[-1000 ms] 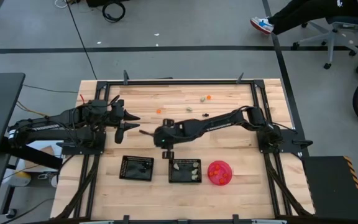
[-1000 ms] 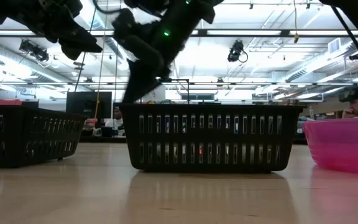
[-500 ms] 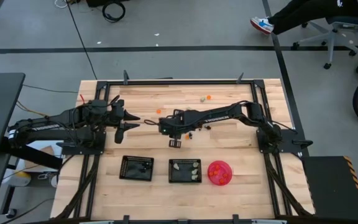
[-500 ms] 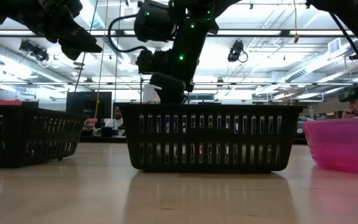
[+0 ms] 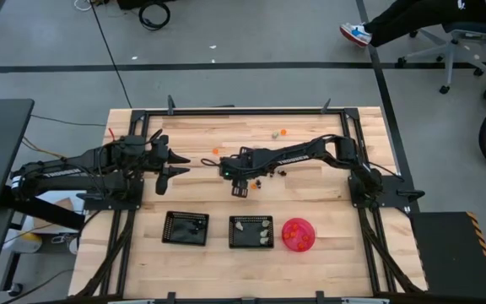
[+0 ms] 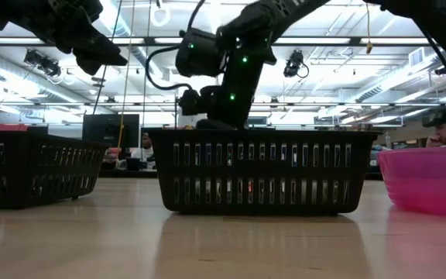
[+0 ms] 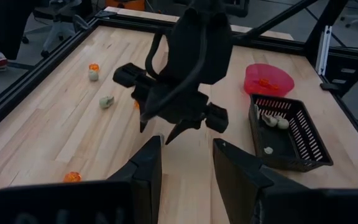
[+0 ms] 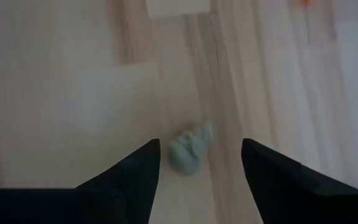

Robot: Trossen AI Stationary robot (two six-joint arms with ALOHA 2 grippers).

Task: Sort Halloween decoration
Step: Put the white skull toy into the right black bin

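My right gripper (image 8: 199, 144) is open and points down at the table's middle (image 5: 241, 189). Its two fingers stand on either side of a pale grey-green trinket (image 8: 189, 150) that lies on the wood, with a gap on both sides. More trinkets lie toward the far edge: an orange one (image 5: 215, 151), an orange and a pale one (image 5: 280, 133), and a pale one (image 7: 106, 101). My left gripper (image 7: 187, 144) is open and waits above the table's left part (image 5: 171, 165). In the low view the middle tray hides the right fingertips.
Along the near edge stand a black mesh tray (image 5: 186, 228), a second tray (image 5: 251, 231) holding pale trinkets, and a pink bowl (image 5: 299, 235) holding orange ones. A black frame (image 5: 243, 111) rims the table. A person sits beyond the far right corner (image 6: 444, 128).
My right gripper has drawn back from over the wood beyond the middle tray toward the far edge, swung round to point down, and come lower over the table's middle. The left arm has kept still.
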